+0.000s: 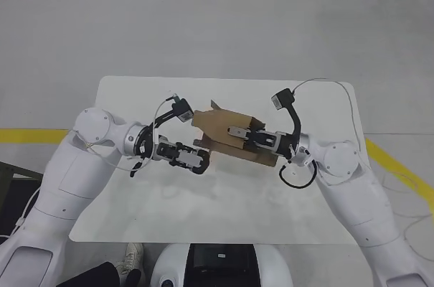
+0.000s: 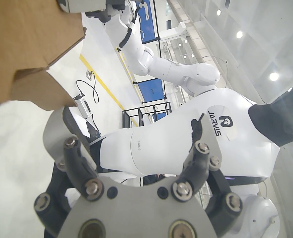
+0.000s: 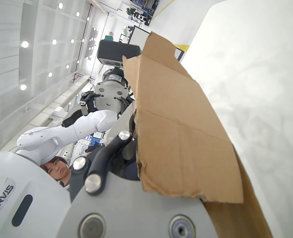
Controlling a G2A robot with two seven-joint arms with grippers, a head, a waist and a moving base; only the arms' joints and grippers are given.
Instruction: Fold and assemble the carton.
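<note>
The left gripper point(image 2: 130, 117) has its fingers point(image 2: 71, 125) spread wide, holding nothing, one tip just beside a flap of the brown carton point(image 1: 224, 122). The right gripper point(image 1: 239, 132) clamps a carton panel. The carton is between both arms, over the far middle of the white table point(image 1: 130, 201).
</note>
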